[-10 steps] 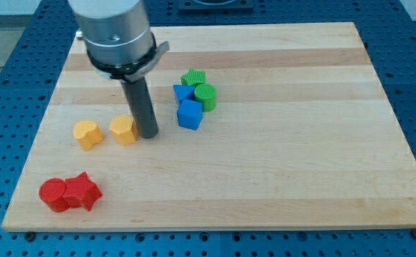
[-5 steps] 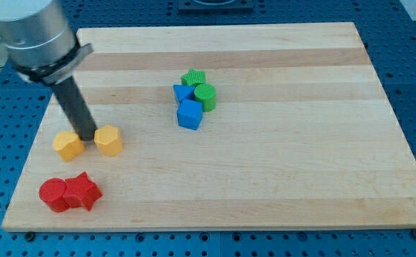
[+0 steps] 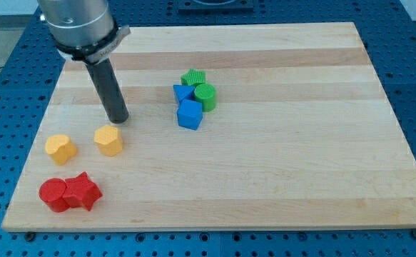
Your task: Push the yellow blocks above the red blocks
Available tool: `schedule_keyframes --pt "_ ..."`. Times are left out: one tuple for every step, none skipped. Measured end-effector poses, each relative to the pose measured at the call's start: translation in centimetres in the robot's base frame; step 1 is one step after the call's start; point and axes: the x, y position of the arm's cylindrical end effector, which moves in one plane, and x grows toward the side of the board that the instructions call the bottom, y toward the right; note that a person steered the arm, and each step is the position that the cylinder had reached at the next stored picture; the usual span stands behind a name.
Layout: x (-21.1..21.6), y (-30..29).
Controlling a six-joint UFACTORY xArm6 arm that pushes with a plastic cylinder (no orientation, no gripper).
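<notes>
Two yellow blocks lie at the board's lower left: a rounded one [image 3: 61,148] and a hexagonal one [image 3: 108,140] to its right. Below them sit a red cylinder [image 3: 52,194] and a red star-shaped block [image 3: 82,191], touching each other. My tip [image 3: 118,119] stands just above and slightly right of the yellow hexagonal block, with a small gap between them.
A cluster of two blue blocks [image 3: 188,113] and two green blocks [image 3: 204,94] sits near the board's middle, to the right of my tip. The wooden board [image 3: 300,143] rests on a blue perforated table.
My tip moved left between the yellow blocks, pushing the rounded one left and down, then drew back up and right. The hexagonal yellow block shifted left.
</notes>
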Motion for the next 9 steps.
schedule_keyframes --pt "1.9 0.0" --pt "2.0 0.3" --pt "1.7 1.3" --pt "1.8 3.1" --pt "3.4 1.4" --pt "4.5 -2.5" --pt "4.4 -3.5" --pt "0.5 -3.4" --pt "-0.4 -9.7"
